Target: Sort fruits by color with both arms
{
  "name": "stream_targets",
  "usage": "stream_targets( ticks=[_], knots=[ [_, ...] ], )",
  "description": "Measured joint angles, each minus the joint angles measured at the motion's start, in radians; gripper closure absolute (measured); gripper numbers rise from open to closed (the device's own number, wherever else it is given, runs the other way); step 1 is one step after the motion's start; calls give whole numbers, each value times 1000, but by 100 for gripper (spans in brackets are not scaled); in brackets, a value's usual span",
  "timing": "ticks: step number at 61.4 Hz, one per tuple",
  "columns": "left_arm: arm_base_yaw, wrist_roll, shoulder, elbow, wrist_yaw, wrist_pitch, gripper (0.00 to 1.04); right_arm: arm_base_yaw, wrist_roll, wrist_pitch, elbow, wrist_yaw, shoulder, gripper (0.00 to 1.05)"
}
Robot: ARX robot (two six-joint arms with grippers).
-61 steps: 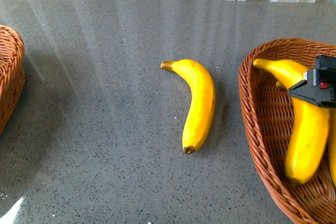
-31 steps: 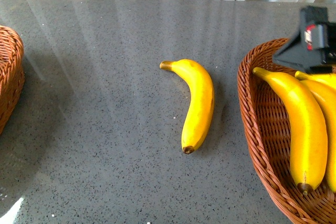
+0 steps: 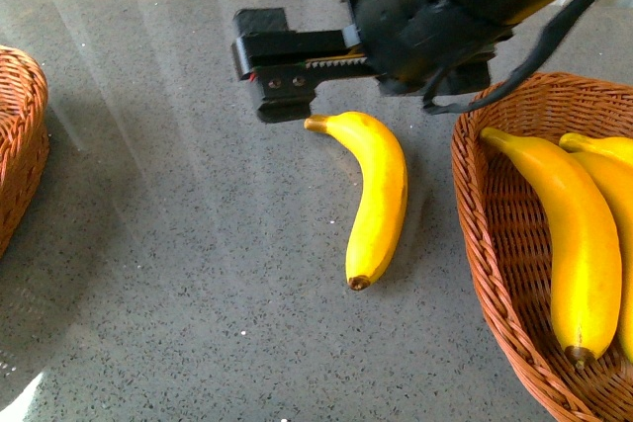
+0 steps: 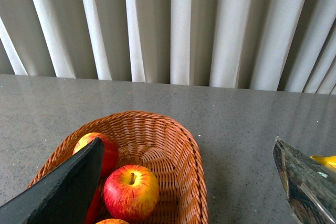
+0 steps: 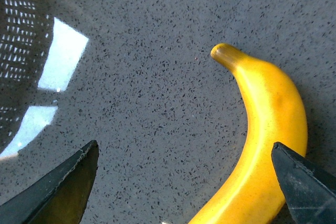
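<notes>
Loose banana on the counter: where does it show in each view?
Front: banana mid-frame, on the counter, left of the banana basket.
Left wrist: only a yellow sliver at the frame edge; cannot tell if it's this one.
Right wrist: banana close up, stem end visible.
Shared landmark: the speckled grey counter.

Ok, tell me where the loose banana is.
In the front view the loose banana lies on the grey table, left of the right-hand basket, stem end near the right gripper.
</notes>
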Motion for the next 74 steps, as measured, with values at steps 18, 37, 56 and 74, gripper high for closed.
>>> stream_targets(
  ticks=[18,37,56,74],
  knots=[
    [0,0,0,0,0,0,9,-41,48,-52,123,59,110,9],
    [0,0,0,0,0,0,9,-72,14,-71,180,74,209,9],
    [0,0,0,0,0,0,9,-94,-9,-92,216,80,258,9],
    [0,0,0,0,0,0,9,-89,-45,-96,216,73,273,9]
  ],
)
